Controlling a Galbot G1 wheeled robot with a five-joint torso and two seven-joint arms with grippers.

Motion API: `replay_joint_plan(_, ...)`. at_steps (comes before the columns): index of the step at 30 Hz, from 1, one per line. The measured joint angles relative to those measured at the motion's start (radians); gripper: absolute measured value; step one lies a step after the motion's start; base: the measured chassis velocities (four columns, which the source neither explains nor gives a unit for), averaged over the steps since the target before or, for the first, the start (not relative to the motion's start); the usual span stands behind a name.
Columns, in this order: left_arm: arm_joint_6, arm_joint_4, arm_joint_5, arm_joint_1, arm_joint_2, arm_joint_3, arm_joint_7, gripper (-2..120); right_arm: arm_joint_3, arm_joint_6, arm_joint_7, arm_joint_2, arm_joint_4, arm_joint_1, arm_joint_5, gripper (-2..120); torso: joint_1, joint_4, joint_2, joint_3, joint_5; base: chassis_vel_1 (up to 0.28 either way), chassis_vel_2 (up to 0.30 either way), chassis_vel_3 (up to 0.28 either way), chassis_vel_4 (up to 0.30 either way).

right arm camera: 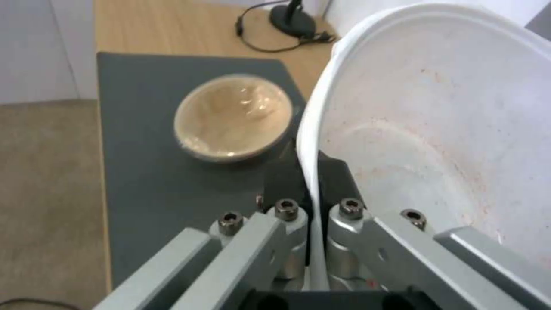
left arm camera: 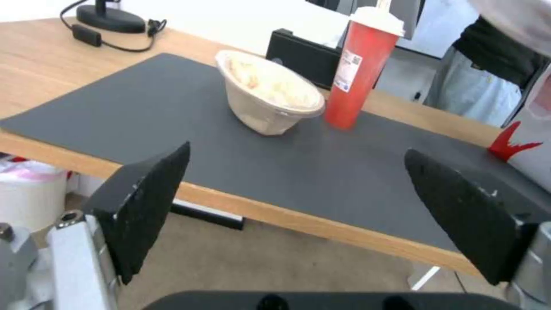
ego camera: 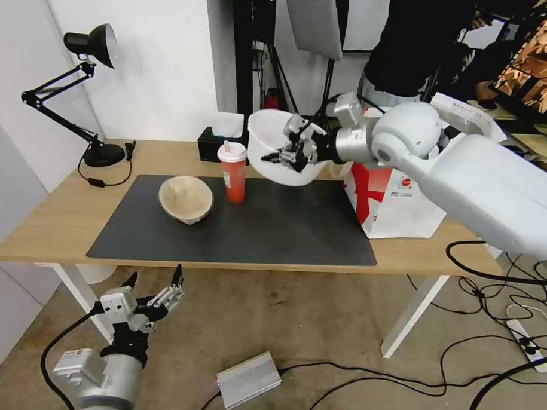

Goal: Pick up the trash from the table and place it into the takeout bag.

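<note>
The right tool [ego camera: 294, 151] pinches the light, probably flexible white bowl [ego camera: 270, 142] by its thin rim, tilted above the table [ego camera: 58, 215].

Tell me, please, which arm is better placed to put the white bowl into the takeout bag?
The right. Its end effector is already clamped on the white bowl's rim, lifted above the mat beside the takeout bag. The left end effector hangs open below the table's front edge, far from the bag.

A black desk lamp [ego camera: 89, 91] stood at upper left; a black tissue box [ego camera: 211, 144] at upper centre; a silver power unit [ego camera: 248, 380] lay at bottom centre.
</note>
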Motion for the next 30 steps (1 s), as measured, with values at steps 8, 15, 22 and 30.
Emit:
replay_joint_plan(8, 0.000, 0.004, 0.004, 0.002, 0.000, 0.005, 0.000, 100, 0.013, 0.000, -0.004, -0.004, -0.016, 0.015, 0.009, 0, 0.000, 0.0000, 0.000, 0.000, 0.0000, 0.000, 0.000, 0.000, 0.000)
replay_joint_plan(15, 0.000, 0.008, 0.005, 0.001, 0.004, 0.006, 0.000, 100, 0.017, 0.000, -0.007, 0.008, -0.041, 0.033, 0.011, 0, 0.000, 0.0000, 0.000, 0.000, 0.0000, 0.000, 0.000, 0.000, 0.000)
replay_joint_plan(22, 0.000, 0.010, 0.005, -0.002, 0.007, 0.008, 0.000, 100, 0.022, 0.000, -0.008, 0.021, -0.066, 0.053, 0.014, 0, 0.000, 0.0000, 0.000, 0.000, -0.0001, 0.000, 0.000, 0.000, 0.000)
replay_joint_plan(30, 0.000, 0.010, 0.004, -0.005, 0.010, 0.008, 0.000, 100, 0.024, 0.001, -0.008, 0.003, -0.066, 0.057, 0.017, 0, 0.000, 0.0000, 0.000, 0.000, 0.0000, 0.000, 0.000, 0.000, 0.000)
